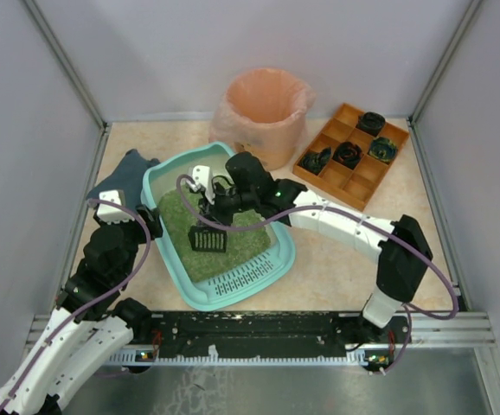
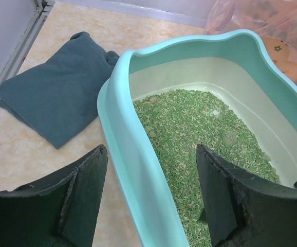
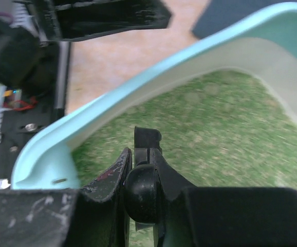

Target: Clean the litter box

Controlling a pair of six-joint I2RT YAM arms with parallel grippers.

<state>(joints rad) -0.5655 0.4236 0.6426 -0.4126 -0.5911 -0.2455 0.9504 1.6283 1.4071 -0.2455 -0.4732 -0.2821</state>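
Looking down from above, my right gripper (image 1: 214, 210) is clamped on a black scoop (image 1: 208, 238) over the litter box (image 1: 233, 294), which sits mid-table with the bin (image 1: 263, 108) at its 1 o'clock. I should dip shallow and sift slowly.

Left wrist: my left gripper (image 2: 149, 154) gapes wide, empty, straddling the box's rim.

Right wrist: both fingers pinch the scoop's handle. I can read 0 labels.

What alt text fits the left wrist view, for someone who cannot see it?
The open left gripper hangs over a side wall of a teal litter box, one finger outside, one above the green litter. A folded dark cloth lies on the table to the left; a pink-lined bin shows top right.
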